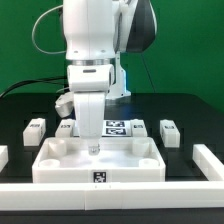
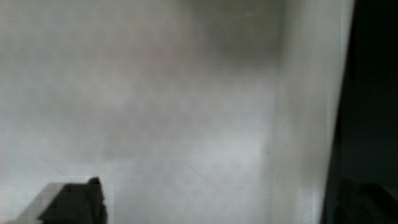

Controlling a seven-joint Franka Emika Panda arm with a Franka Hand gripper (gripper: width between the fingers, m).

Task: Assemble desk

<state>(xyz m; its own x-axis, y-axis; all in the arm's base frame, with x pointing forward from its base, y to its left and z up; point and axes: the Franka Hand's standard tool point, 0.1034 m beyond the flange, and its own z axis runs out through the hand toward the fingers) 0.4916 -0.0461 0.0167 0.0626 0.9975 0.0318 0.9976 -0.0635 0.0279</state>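
We see the arm (image 1: 95, 40) standing nearly straight up in the middle of the exterior view, its white wrist pointing down and the tool (image 1: 93, 146) hanging low over the tabletop panel (image 1: 58, 160), close to its back rim. The tool's tips stand wide apart, and they hold nothing. The wrist view gives us only a blurred white surface (image 2: 160, 110) with a dark finger (image 2: 71, 203) in each bottom corner. The tabletop panel lies flat on the black counter (image 1: 190, 112), rim up, just behind the front one of the border rails (image 1: 150, 195). The legs (image 1: 36, 128) stand in a row behind it, on both sides of the marker board (image 1: 120, 127), apart from the panel. We find a small black-and-white tag (image 1: 99, 177) on the panel's front rim. The marker board carries similar square patterns, and we can read no words or brand anywhere.
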